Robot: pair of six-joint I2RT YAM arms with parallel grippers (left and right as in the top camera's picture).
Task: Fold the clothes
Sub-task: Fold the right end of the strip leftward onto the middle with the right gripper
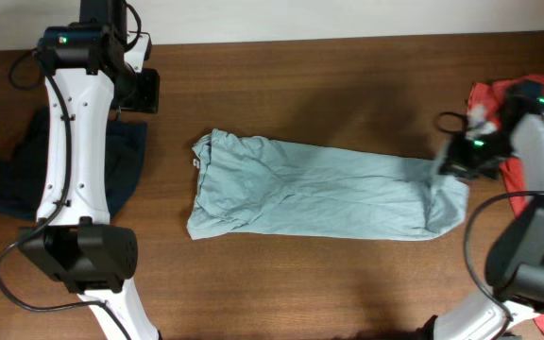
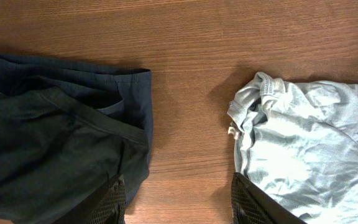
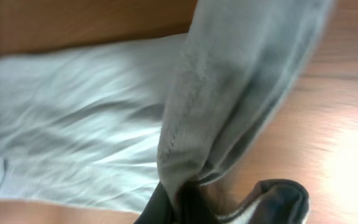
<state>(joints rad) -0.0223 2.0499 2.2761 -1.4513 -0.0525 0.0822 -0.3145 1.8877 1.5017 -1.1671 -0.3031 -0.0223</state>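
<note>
The pale grey-blue T-shirt lies in the middle of the worktop as a long band with its sides folded in. The right gripper is at the T-shirt's hem end, its jaws closed on a thick bunch of the cloth that is raised off the wood. The left gripper hovers just off the T-shirt's collar end, jaws apart and holding nothing.

The step in hand looks to be carrying the hem end over towards the collar to halve the band. The right arm would do well to lift only enough to clear the lower layer, then travel straight along the T-shirt's length and lay the edge down square. The left gripper could pin the collar end so the band does not slide.

The cotton is soft, limp and finely wrinkled, so it will likely drag and crease. A rumpled dark navy garment lies beyond the T-shirt's collar end, and an orange-red shirt beyond its hem end.
</note>
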